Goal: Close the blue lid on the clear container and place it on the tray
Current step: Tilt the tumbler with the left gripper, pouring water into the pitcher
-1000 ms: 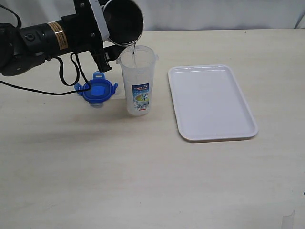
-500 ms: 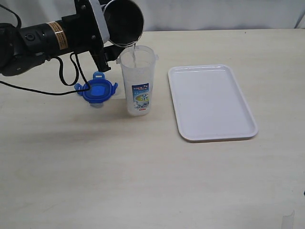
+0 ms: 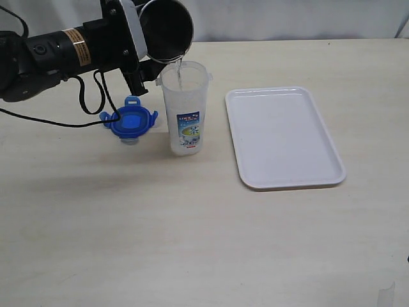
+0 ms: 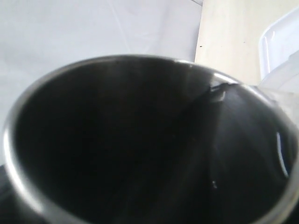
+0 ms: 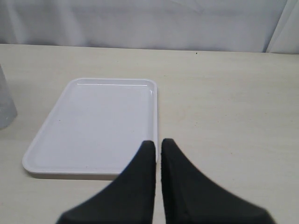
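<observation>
Left jaws are gripping a steel cup (image 3: 167, 29), pouring into the clear container (image 3: 185, 109) (blue lid (image 3: 130, 121) lying beside it, tray (image 3: 284, 137) unreached); right jaws clenched empty.

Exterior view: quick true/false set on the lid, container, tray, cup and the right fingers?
1. The blue lid is snapped onto the clear container. False: it lies on the table beside the container, whose mouth is open.
2. The steel cup is tilted over the container's mouth, with a thin stream falling in. True.
3. The container stands on the tray. False: it stands on the table, apart from the tray.
4. The right fingers are shut with nothing between them. True.
</observation>
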